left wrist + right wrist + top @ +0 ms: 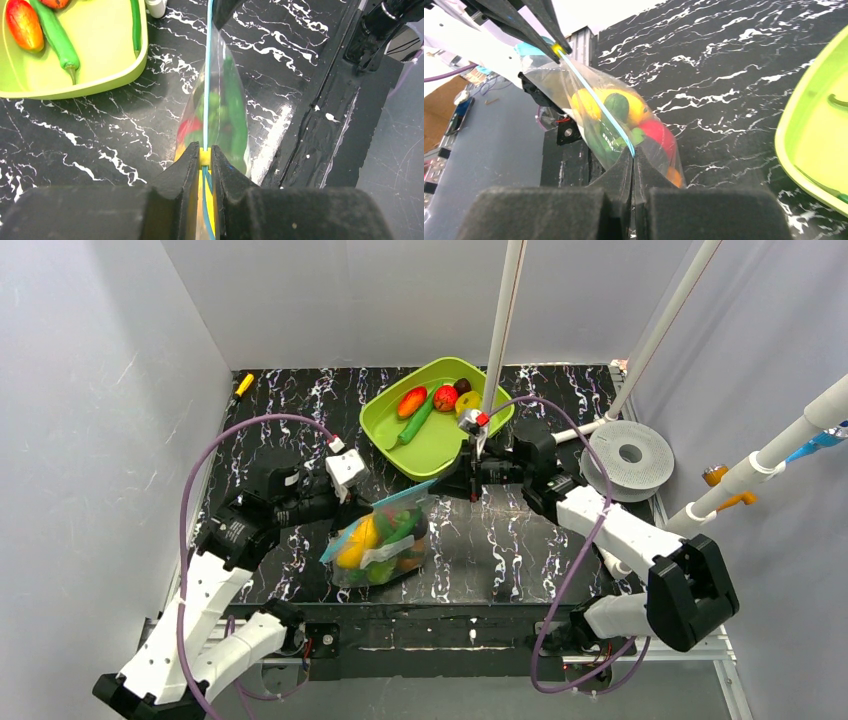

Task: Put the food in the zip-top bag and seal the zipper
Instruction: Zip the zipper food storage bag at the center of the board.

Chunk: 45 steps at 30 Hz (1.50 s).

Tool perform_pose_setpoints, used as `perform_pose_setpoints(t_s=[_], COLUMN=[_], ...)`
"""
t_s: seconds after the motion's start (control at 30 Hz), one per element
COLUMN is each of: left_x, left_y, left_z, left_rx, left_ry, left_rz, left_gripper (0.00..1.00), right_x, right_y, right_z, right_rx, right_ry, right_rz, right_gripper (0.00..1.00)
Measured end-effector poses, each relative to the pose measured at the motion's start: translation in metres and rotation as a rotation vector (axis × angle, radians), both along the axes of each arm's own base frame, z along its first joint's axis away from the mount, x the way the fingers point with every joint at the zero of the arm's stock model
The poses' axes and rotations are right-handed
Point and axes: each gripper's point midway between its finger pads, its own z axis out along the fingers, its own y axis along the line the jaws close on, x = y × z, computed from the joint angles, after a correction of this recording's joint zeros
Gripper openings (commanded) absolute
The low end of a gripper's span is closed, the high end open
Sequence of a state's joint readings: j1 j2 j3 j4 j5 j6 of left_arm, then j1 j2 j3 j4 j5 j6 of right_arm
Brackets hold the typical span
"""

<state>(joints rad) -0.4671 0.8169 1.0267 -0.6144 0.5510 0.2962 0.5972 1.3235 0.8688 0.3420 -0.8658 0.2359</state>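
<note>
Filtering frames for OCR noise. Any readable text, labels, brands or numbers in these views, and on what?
Nothing legible in any view.
white label on the zip-top bag: too small to read from the top camera.
white print on the bag's plastic, right wrist view: blurred, unreadable.
green tray and grey spool: no markings visible.

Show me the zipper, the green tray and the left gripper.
zipper (207, 85), left wrist view, middle of the blue strip.
green tray (445, 435), top external view, bare floor.
left gripper (205, 149), left wrist view, between the fingertips pinching the zipper.
</note>
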Motion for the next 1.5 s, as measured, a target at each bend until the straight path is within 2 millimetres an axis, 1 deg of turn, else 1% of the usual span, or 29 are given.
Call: perform_pose_setpoints(t_s=[0.27, 0.47, 0.63, 0.77, 1.1, 1.13, 1.23, 1.33, 1.37, 1.4, 1.43, 1.5], left_x=[-0.007, -0.011, -0.013, -0.014, -0.012, -0.012, -0.01, -0.012, -0.013, -0.013, -0.013, -0.01], left_y=[0.008, 0.012, 0.018, 0.022, 0.031, 0.032, 0.036, 0.045, 0.046, 0.047, 0.047, 0.051], left_z=[-0.005, -0.006, -0.011, -0.012, -0.017, -0.017, -0.016, -0.018, -0.018, -0.017, -0.016, -0.01], left_rx=[0.03, 0.04, 0.061, 0.073, 0.093, 0.095, 0.102, 0.115, 0.113, 0.111, 0.107, 0.103], left_ry=[0.011, 0.012, 0.014, 0.007, -0.007, -0.007, -0.018, -0.008, -0.007, -0.009, -0.01, -0.023], left_rz=[0.011, 0.018, 0.035, 0.054, 0.106, 0.113, 0.138, 0.179, 0.187, 0.193, 0.2, 0.234], left_gripper=[0.0, 0.0, 0.0, 0.0, 0.0, 0.14, 0.36, 0.62, 0.68, 0.72, 0.74, 0.74], right_x=[0.019, 0.036, 0.046, 0.049, 0.043, 0.043, 0.042, 0.049, 0.051, 0.051, 0.05, 0.048], right_y=[-0.033, -0.058, -0.073, -0.079, -0.076, -0.076, -0.075, -0.078, -0.079, -0.078, -0.077, -0.073], right_z=[-0.003, -0.012, -0.017, -0.017, -0.02, -0.02, -0.021, -0.026, -0.028, -0.029, -0.03, -0.031], right_rx=[-0.032, -0.067, -0.092, -0.098, -0.106, -0.107, -0.11, -0.125, -0.132, -0.137, -0.14, -0.144], right_ry=[-0.024, -0.021, -0.01, -0.009, -0.001, 0.0, 0.002, -0.001, -0.001, 0.0, 0.0, -0.003], right_rz=[-0.126, -0.248, -0.323, -0.354, -0.332, -0.331, -0.325, -0.358, -0.365, -0.365, -0.363, -0.355], right_gripper=[0.01, 0.01, 0.01, 0.01, 0.01, 0.01, 0.01, 0.01, 0.01, 0.01, 0.01, 0.01])
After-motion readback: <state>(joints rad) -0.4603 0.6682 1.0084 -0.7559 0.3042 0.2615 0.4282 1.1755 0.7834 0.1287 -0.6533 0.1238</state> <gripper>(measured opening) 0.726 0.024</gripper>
